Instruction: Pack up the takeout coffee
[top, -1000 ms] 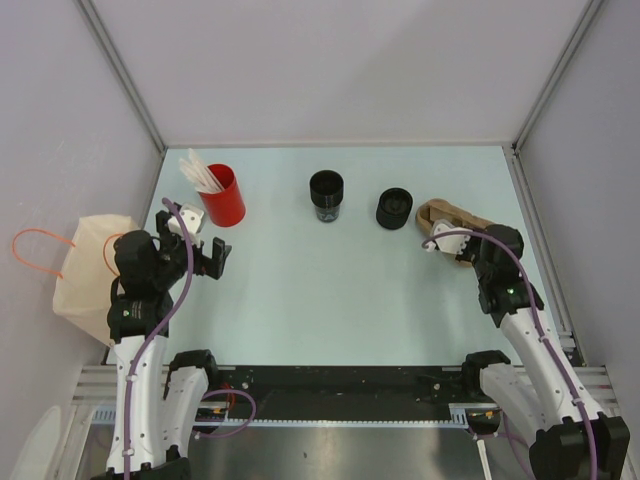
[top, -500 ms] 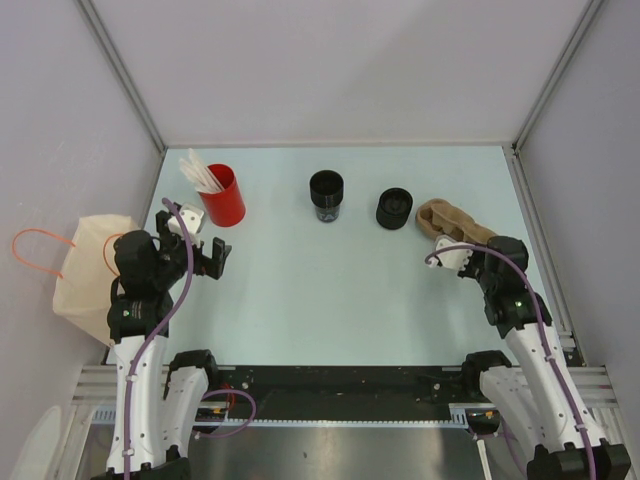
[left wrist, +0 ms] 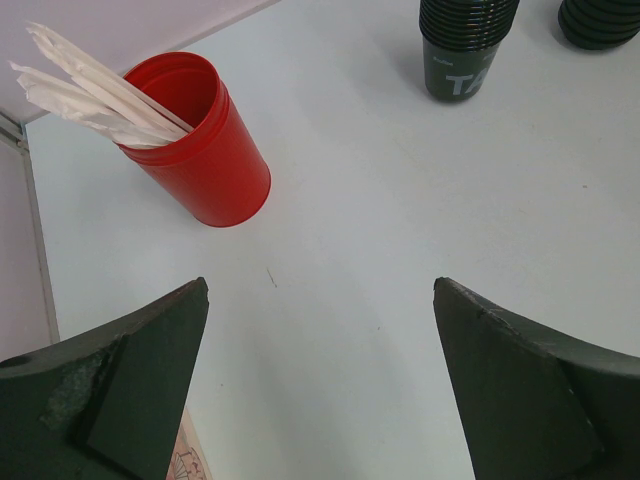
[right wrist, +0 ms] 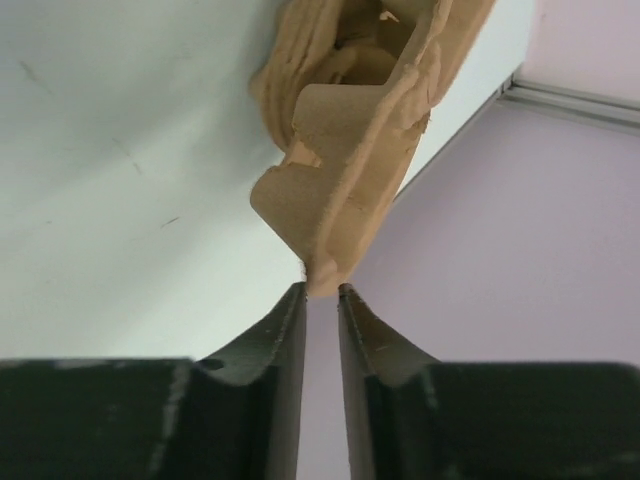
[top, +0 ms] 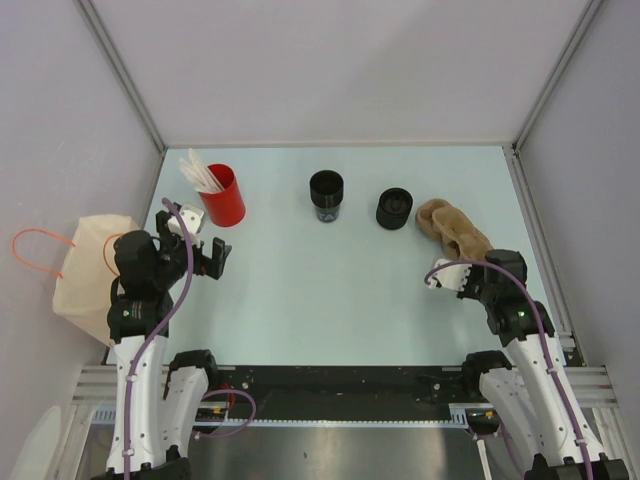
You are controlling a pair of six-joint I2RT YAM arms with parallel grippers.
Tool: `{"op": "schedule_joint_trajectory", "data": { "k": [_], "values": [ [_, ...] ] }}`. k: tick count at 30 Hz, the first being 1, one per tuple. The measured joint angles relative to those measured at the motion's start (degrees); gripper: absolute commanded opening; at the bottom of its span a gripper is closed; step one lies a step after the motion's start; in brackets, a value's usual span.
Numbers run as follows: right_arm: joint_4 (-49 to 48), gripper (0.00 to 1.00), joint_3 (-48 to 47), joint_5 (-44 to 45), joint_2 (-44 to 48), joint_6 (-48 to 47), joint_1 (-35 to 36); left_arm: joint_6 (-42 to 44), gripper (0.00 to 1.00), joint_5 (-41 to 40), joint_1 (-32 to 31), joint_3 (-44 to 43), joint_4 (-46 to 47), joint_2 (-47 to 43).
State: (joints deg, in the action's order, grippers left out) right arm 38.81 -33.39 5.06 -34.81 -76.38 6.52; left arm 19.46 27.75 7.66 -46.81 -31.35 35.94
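The right gripper [right wrist: 320, 293] is drawn in to a thin slit, and the corner of a brown pulp cup carrier [right wrist: 350, 120] sits right at its fingertips. Whether the tips pinch that corner or only meet it cannot be told. From above, this gripper sits at the right side of the table [top: 330, 290], just nearer than the carrier, which lies along the right edge. The left gripper [left wrist: 318, 295] is spread wide with nothing between its fingers [left wrist: 130, 370]. It hovers over the left part of the table, pointed toward a red cup [left wrist: 205, 140] that stands upright close ahead and holds white sticks [left wrist: 90, 85] leaning to its left. The takeout coffee [top: 326, 192] stands upright at the far middle of the table, well apart from both grippers. It is a black cup with a black rim and white lettering on its side. Just to its right, between it and the carrier, is a squatter black round piece [top: 394, 208], touching neither. A cream bag [top: 85, 270] with orange handles hangs off the table's left edge, beside the left arm.
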Motion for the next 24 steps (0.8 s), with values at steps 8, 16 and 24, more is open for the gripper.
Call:
{"op": "schedule_joint_trajectory", "data": {
  "k": [8,16,24],
  "values": [
    [1.73,0.42,0.20,-1.05,0.13,0.00,0.00,0.00,0.99,0.00,0.00,0.00,0.00,0.00],
    [1.31,0.43,0.20,-1.55,-0.31,1.68,0.00,0.00,0.99,0.00,0.00,0.00,0.02,0.00],
    [8.83,0.66,-7.26,-12.07,-2.58,4.48,0.92,0.00,0.99,0.00,0.00,0.00,0.02,0.00]
  ]
}}
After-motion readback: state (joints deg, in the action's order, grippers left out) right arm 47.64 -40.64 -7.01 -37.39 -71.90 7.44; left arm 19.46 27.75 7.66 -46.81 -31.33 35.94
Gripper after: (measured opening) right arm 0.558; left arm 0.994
